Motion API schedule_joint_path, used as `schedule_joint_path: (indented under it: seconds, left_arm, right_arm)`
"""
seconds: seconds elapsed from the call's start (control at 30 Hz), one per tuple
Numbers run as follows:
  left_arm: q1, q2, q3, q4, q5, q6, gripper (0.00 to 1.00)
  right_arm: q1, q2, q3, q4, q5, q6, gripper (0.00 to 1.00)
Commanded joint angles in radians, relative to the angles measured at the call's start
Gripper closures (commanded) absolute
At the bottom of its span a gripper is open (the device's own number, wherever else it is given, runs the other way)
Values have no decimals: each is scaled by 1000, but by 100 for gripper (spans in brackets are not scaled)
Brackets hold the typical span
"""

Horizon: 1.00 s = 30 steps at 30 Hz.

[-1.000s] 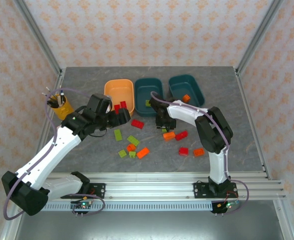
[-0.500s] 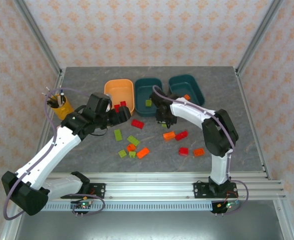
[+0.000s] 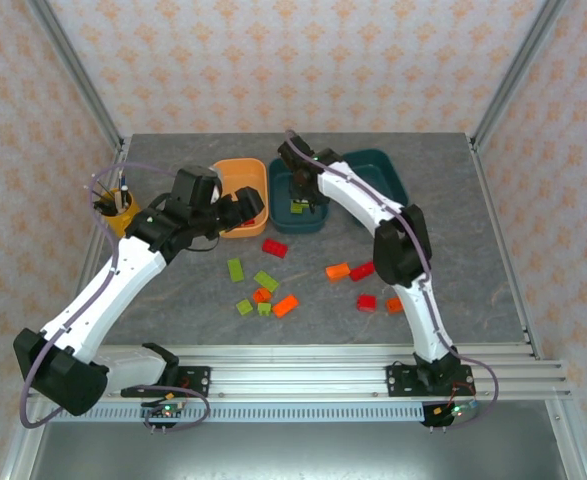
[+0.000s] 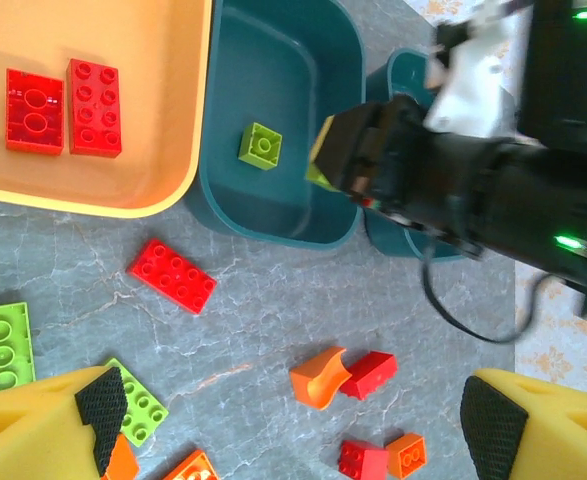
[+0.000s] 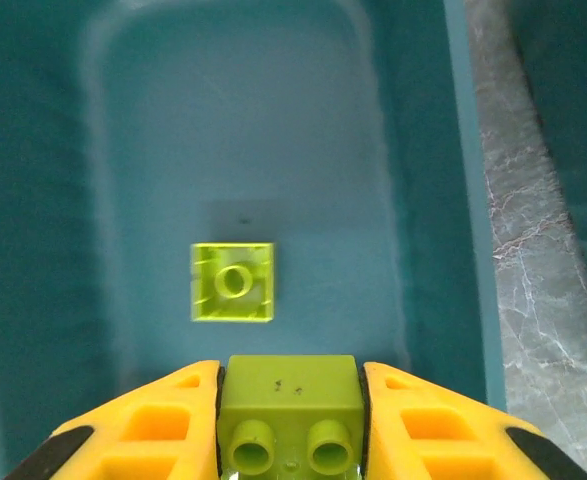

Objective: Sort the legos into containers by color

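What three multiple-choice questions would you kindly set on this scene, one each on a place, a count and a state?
1. Where do the right fingers hold the lime green brick? A above the pen cup; B above the middle teal tub; C above the bare table.
2. How many red bricks lie in the light orange tub? A two; B none; C four.
3. How are the left fingers? A shut on a red brick; B shut on nothing; C open.
Answers: B, the right wrist view shows the teal floor beneath the held brick; A, two lie side by side in the left wrist view; C, they stand wide apart, holding nothing.
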Motion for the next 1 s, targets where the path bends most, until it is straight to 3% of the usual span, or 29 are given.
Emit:
schedule_joint_path:
  seconds: [0.0,0.13,0.33,0.6,0.67,0.77,0.97]
  left_arm:
    - [6,-13,22,23,11,-13,10]
    - [6,-36,-4,20,6,-18,10]
    - [5,-55,-26,5,5,-15,10]
    - [4,-59,-58,-14,-2,23,10]
    - [-2,-51,-61,-18,18,54,10]
    - [-40,-20,-61,-21,71,126,10]
    - [-205,27,-102,19,116,218,10]
  right_arm:
    - [-17,68,97,-133,51,-12,69]
    - [-22,134,158,-163,14,-9,65]
    - [-22,123,184,-143,-45,-25,48]
    - [-14,-32,233,-151,-40,4,45]
    - [-17,-139,126,-126,1,46,46]
    - [-32,-381,-204,-16,51,170,48]
    - [-100,-811,-823,-1,43,519,47]
